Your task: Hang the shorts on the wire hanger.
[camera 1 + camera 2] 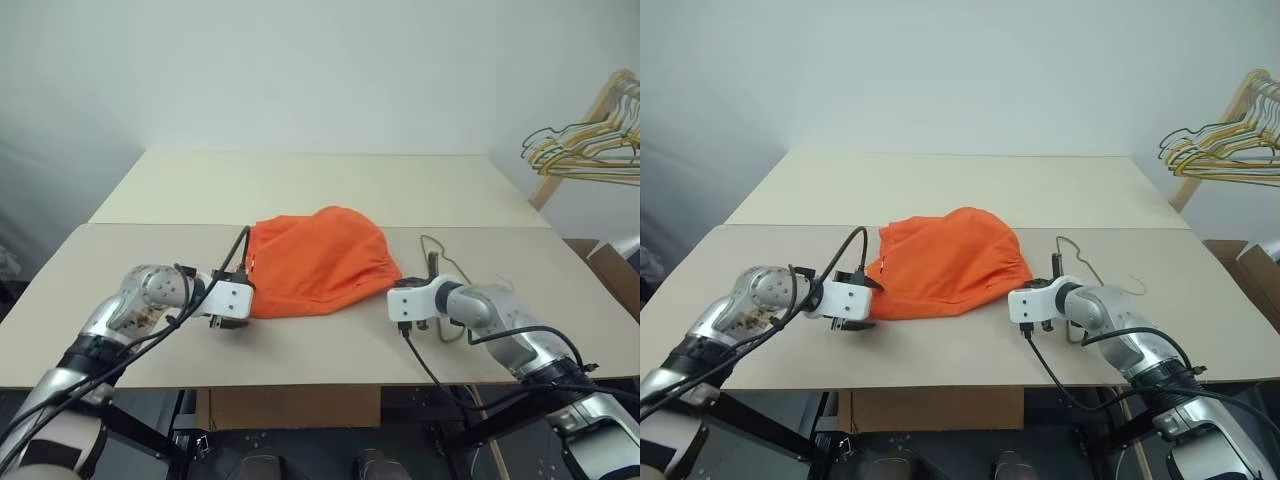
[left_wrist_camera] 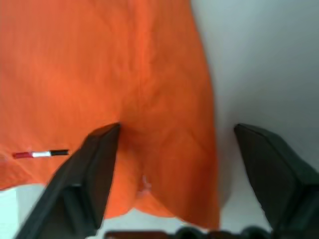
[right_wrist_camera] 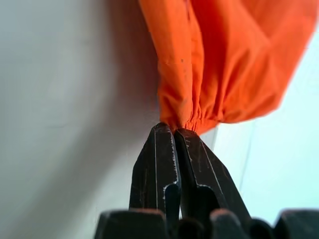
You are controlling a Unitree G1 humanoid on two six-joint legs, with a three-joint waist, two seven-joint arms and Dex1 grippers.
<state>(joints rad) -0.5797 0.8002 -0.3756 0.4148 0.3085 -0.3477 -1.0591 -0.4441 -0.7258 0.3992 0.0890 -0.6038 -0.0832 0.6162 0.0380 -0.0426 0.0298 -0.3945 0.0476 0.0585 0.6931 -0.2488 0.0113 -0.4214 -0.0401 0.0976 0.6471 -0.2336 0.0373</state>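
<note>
The shorts [image 1: 318,260] serve as the landmark: they lie in a rounded orange heap near the middle of the beige table [image 1: 300,190].

At the left edge of the shorts is the left gripper [image 2: 172,149]. In the head views its black fingers are hard to read against the white wrist block. The left wrist view gives more: the two fingers [image 2: 94,169] stand wide apart, one over the orange cloth and one over the bare table, with a fold of the shorts between them. The fingers have not closed on the cloth. This view also shows a small red and white tag [image 2: 40,154] on the fabric.

At the right edge of the shorts is the right gripper [image 3: 174,130]. The right wrist view shows its fingers [image 3: 155,164] pressed together on the gathered hem of the shorts, so it pinches the cloth.

To the right of the shorts, just behind the right gripper, the wire hanger [image 1: 1076,255] lies on the table; only the head views show its thin hook. Far right of the shorts, off the table, a bunch of hangers [image 1: 585,148] hangs on a wooden rack [image 1: 585,125].
</note>
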